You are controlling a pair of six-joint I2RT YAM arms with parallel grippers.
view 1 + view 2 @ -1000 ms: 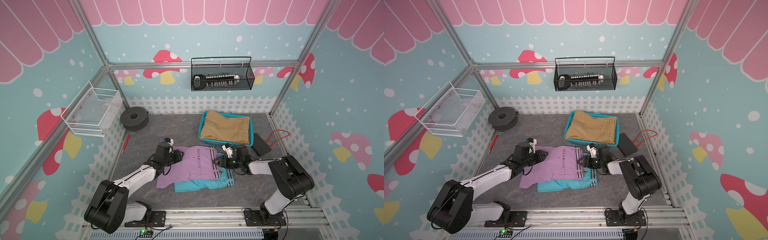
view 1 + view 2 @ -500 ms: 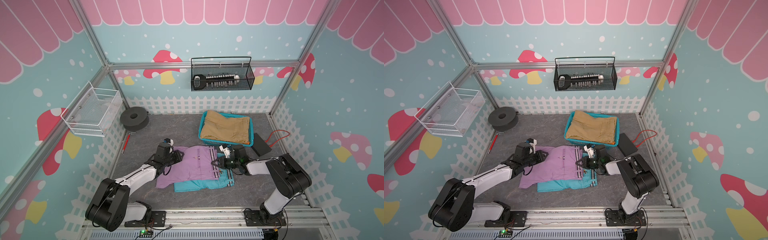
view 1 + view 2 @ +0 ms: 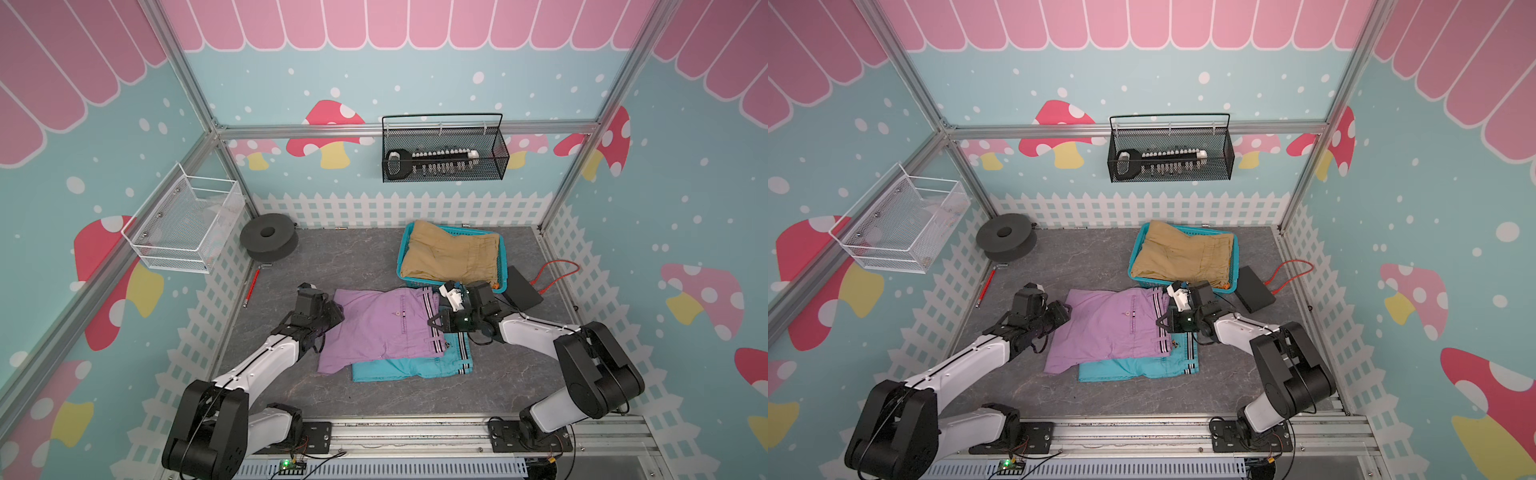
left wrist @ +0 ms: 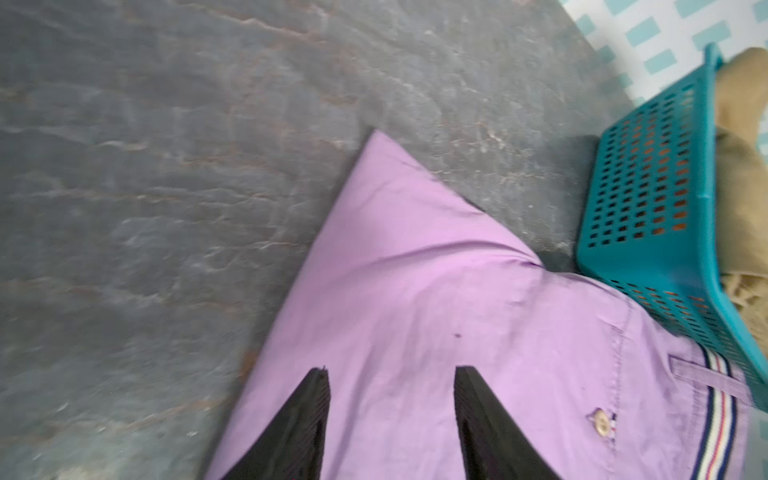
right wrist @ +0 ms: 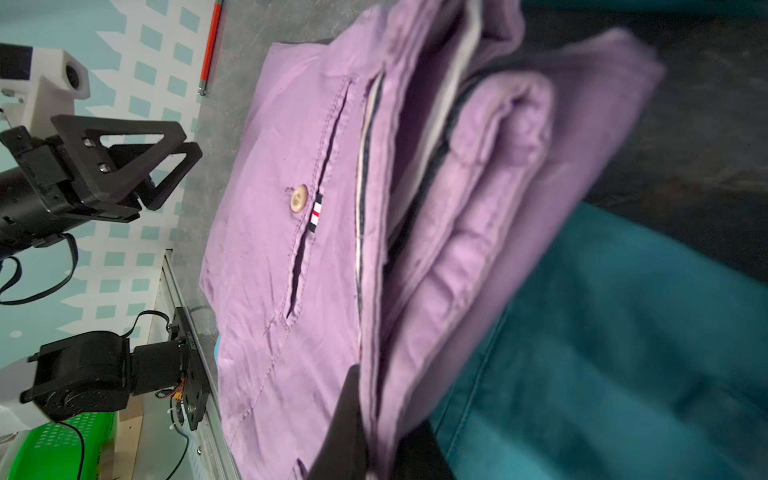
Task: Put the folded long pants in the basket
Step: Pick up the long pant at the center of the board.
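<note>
Two pants outside basket (image 3: 503, 266): lilac (image 3: 374, 328), turquoise (image 3: 395, 368); one khaki (image 3: 453, 255) inside.

1. The right jaws stood open a second earlier, just beside the waistband end of the folded lilac cloth trousers (image 3: 382, 328) with the black-and-white striped waistband. They then clamped onto that edge.
2. In closing, they rose slightly.
3. The folded layers at that edge bunched up between the right jaws.
4. The left jaws, narrower before, spread apart at the trousers' leg end, with lilac cloth showing between them.
</note>
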